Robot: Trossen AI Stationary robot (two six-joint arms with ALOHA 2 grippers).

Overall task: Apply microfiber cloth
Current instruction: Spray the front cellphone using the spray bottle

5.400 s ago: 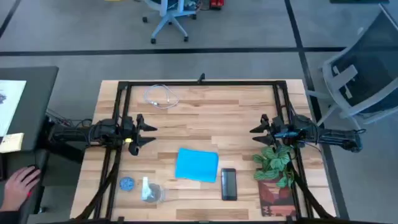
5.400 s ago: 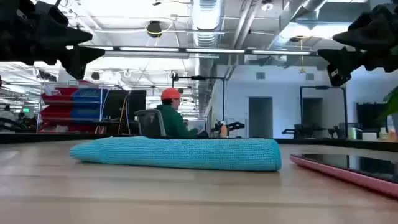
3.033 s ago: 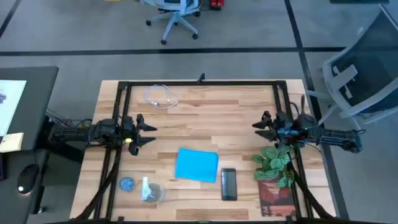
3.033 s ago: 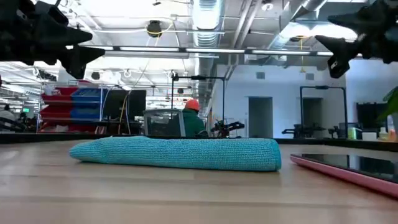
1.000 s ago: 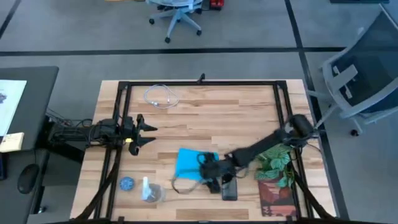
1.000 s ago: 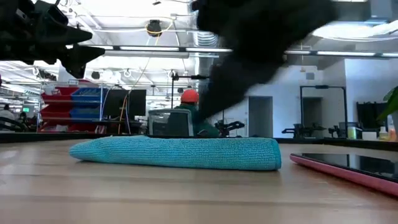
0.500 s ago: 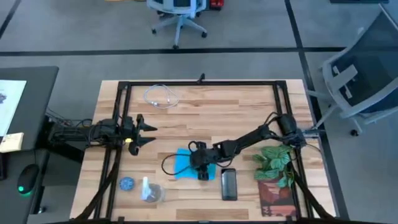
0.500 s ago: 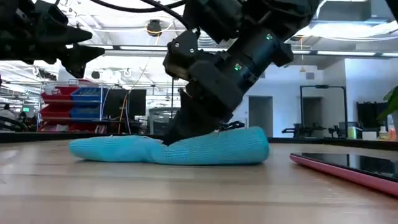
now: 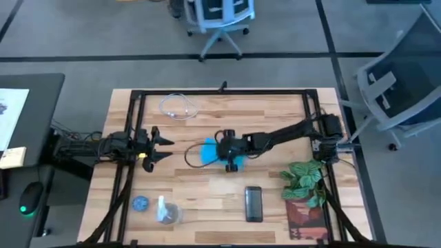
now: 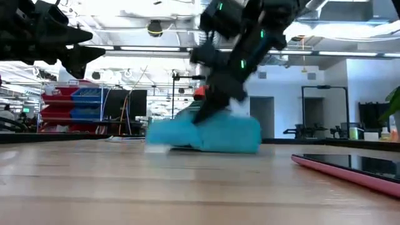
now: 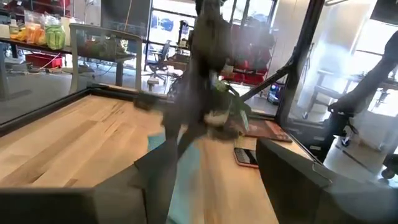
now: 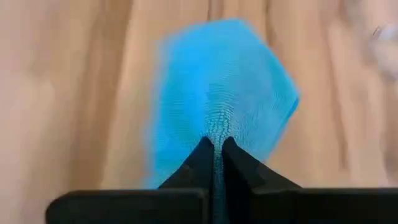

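Observation:
The sky-blue microfiber cloth (image 9: 208,153) lies bunched near the middle of the table, also seen in the low view (image 10: 206,135). My right gripper (image 9: 227,154) reaches in from the table's right side and is shut on the cloth (image 12: 224,87). My left gripper (image 9: 165,148) hangs open above the table's left part, well clear of the cloth. A black phone (image 9: 253,204) lies flat toward the near edge. My right gripper pinches a raised ridge of the cloth (image 12: 216,132) between its two fingertips, on the cloth's right side. The fingers slant down from above and from the table's right. The rest of the cloth spreads on the wood ahead of the fingers, puckered at the pinch.
A potted plant (image 9: 304,176) and a reddish booklet (image 9: 302,219) stand at the near right. A white cable (image 9: 178,107) lies at the far left. A small blue disc (image 9: 140,203) and a clear plastic item (image 9: 165,212) sit at the near left.
My right gripper has come down on the cloth near the phone, taken hold, and swept toward the table's far edge. The cloth has slid with it from the near centre to the middle of the table and has bunched up smaller.

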